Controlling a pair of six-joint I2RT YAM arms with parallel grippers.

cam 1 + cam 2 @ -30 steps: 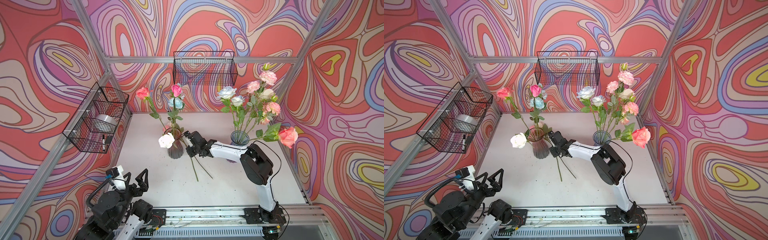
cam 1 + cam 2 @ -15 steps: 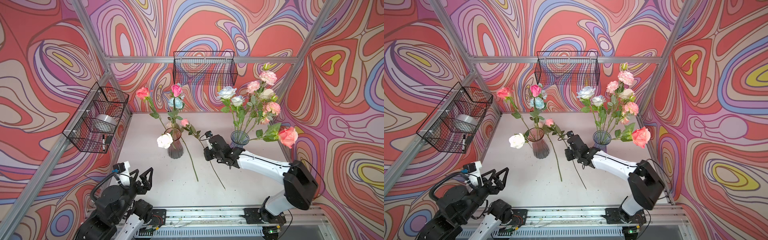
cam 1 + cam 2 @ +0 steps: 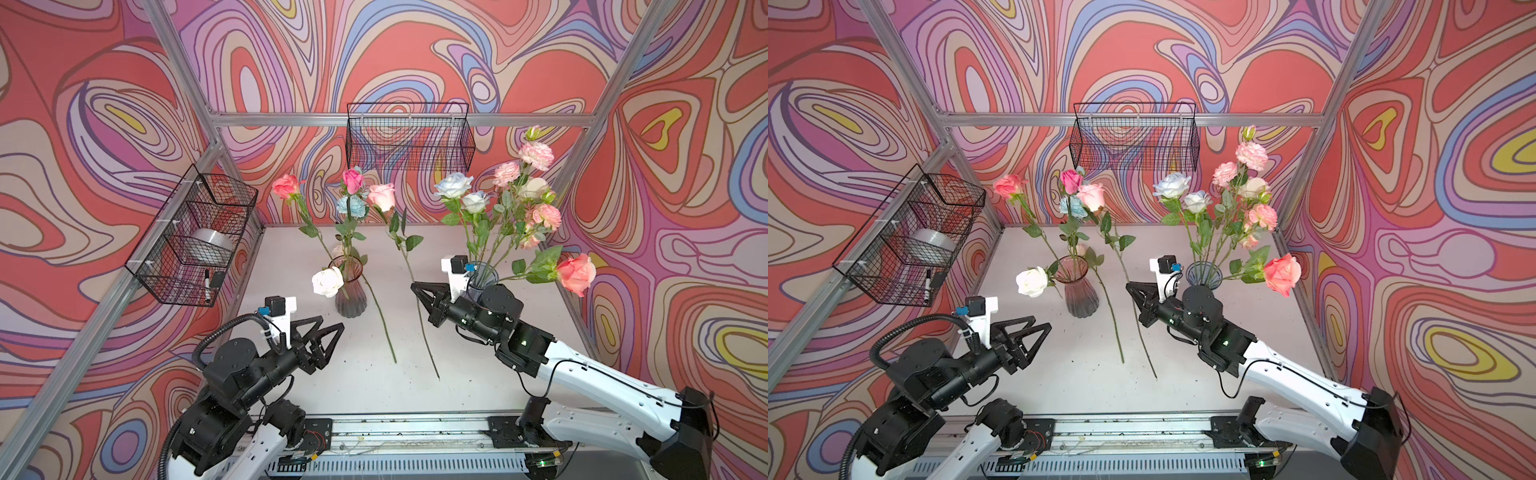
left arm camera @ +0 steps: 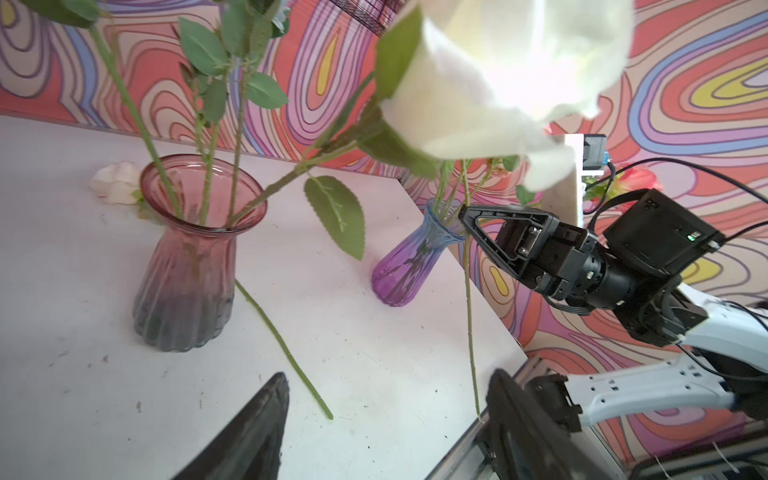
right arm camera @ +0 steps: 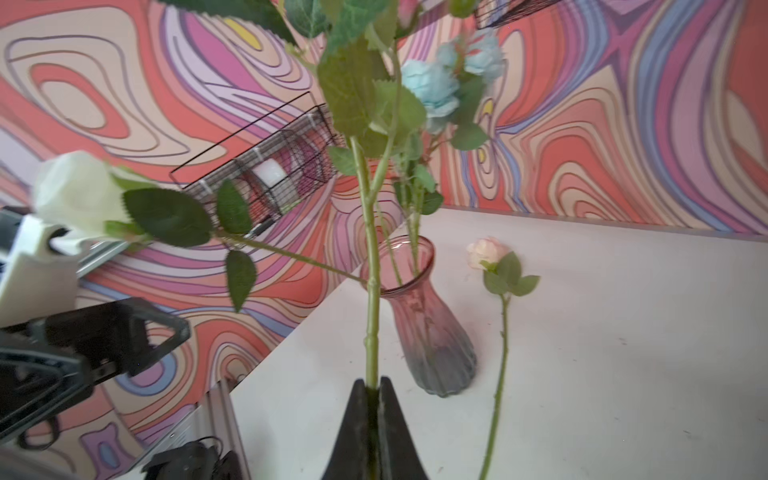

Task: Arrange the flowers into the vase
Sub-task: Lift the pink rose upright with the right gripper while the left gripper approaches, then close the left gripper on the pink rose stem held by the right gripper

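Standing nearly upright between the two vases, a pale pink rose [image 3: 382, 196] was clamped partway down its stem by the right gripper [image 3: 415, 287], jaws closed tight on it. At nine o'clock of that stem in both top views stood the pink vase [image 3: 350, 297] with four stems, its white rose [image 3: 328, 282] drooping over the rim; at three o'clock, the blue vase [image 4: 405, 266] held a fuller bunch [image 3: 503, 199]. A loose flower [image 3: 380, 316] lay flat on the table [image 3: 291, 257] beside the pink vase. At seven o'clock of that vase the left gripper [image 3: 331, 323] hovered with jaws wide apart, holding nothing
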